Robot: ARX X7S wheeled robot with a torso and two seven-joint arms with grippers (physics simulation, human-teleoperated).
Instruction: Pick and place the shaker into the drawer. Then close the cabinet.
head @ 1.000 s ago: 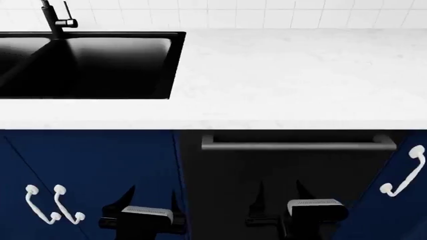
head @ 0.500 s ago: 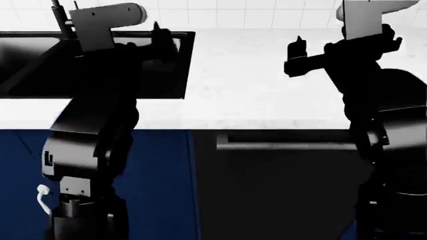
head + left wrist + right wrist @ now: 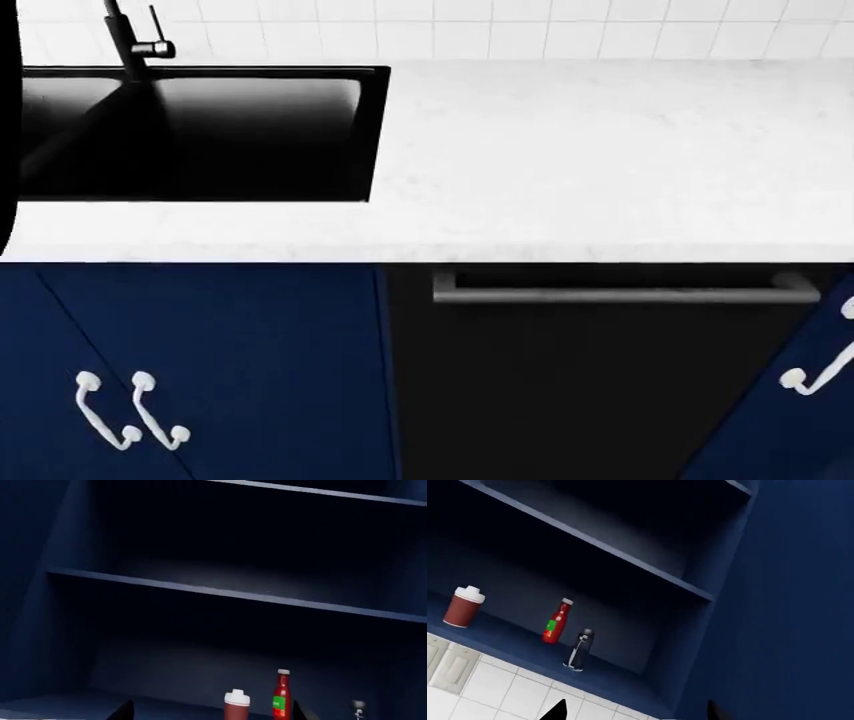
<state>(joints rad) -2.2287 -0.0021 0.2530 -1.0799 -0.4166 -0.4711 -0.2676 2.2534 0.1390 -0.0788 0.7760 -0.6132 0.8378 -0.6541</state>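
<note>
Both wrist views look into an open navy shelf unit. On its lowest shelf stand a brown jar with a white cap, a red bottle with a green label and a small dark bottle with a silver top. I cannot tell which of these is the shaker. My left gripper is open, well short of the jar. My right gripper is open below the shelf, over white wall tiles. The drawer is out of view. The navy cabinet fronts with white handles are shut.
In the head view a black sink with a tap sits at the left of a white counter. Below it is a black panel with a grey bar handle. A black strip runs down the left edge. The upper shelves hold nothing.
The arms rose from low in front of the cabinet fronts, passed up across the head view, and are now out of it. The head view shifted slightly.
</note>
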